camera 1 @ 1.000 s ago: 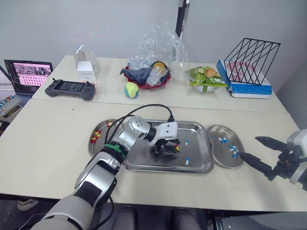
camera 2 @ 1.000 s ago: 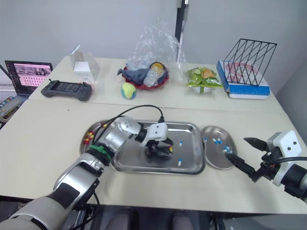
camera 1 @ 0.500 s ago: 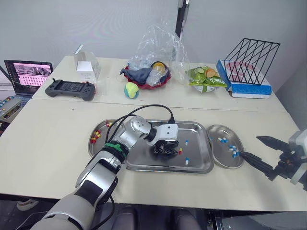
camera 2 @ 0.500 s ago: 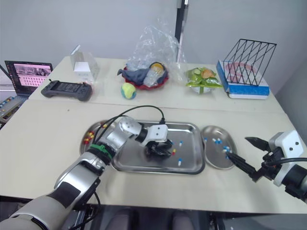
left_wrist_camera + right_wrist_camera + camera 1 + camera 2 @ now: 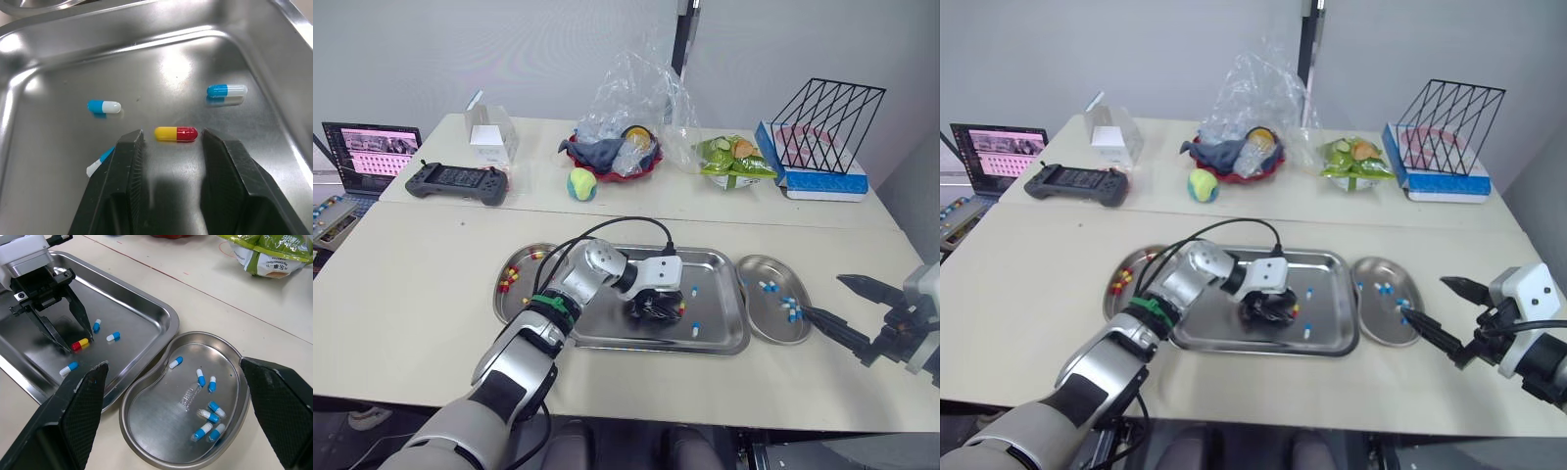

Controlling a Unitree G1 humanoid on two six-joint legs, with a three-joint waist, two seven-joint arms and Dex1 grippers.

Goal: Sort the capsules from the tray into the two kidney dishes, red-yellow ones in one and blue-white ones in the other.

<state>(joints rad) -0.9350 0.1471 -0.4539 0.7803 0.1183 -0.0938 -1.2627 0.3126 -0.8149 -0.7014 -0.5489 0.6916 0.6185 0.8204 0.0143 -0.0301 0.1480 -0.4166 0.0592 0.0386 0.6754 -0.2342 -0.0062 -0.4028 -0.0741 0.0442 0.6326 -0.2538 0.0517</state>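
Note:
A steel tray [image 5: 717, 321] lies mid-table. My left gripper [image 5: 658, 305] is low inside it, open, with a red-yellow capsule [image 5: 176, 133] lying on the tray floor between its fingertips [image 5: 128, 147]. Three blue-white capsules [image 5: 103, 106] lie loose around it. The left kidney dish [image 5: 512, 297] holds red-yellow capsules [image 5: 508, 280]. The right kidney dish [image 5: 766, 320] holds several blue-white capsules [image 5: 209, 411]. My right gripper [image 5: 822, 296] hovers open just right of that dish, holding nothing.
Along the back of the table are a laptop [image 5: 372, 152], a game controller [image 5: 457, 182], a white box [image 5: 491, 135], a tennis ball [image 5: 581, 183], a red bowl under a plastic bag [image 5: 619, 152], a green snack bag [image 5: 734, 159] and a wire rack [image 5: 827, 122].
My left gripper has shifted slightly right and down in the tray, so the red-yellow capsule now lies between its fingers. The right gripper has hardly moved.

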